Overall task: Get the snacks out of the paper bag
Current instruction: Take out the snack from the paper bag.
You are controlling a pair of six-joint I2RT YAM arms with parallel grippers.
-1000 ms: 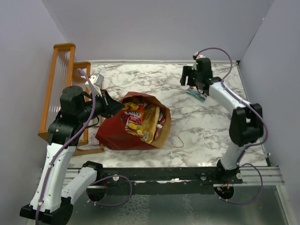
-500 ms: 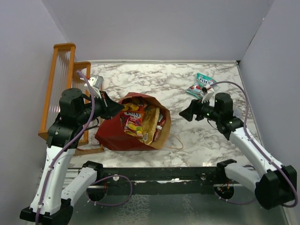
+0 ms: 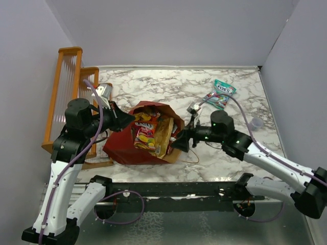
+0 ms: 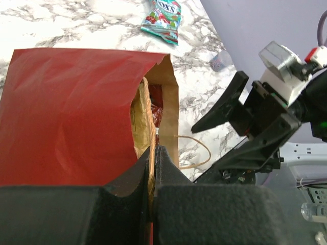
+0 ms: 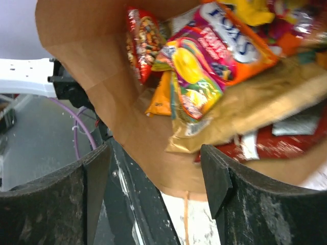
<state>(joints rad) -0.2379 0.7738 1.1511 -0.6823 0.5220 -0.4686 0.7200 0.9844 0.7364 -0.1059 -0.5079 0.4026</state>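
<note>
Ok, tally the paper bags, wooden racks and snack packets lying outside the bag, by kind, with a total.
Paper bag: 1
Wooden rack: 1
Snack packet outside the bag: 1
Total: 3

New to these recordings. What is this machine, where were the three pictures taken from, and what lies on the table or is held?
Two white robot arms are bolted at the near edge of a marble table, each ending in a two-finger hand. The wide picture comes from a fixed camera above and behind them. The other two come from a camera on each wrist, showing that arm's own fingers. On the table a dark red paper bag lies on its side, with snacks showing in its mouth. A teal pouch lies apart at the far right, and an orange wooden rack stands at the left. The left hand is pinched shut on the bag's handle. The right hand is open at the bag's mouth, holding nothing.
</note>
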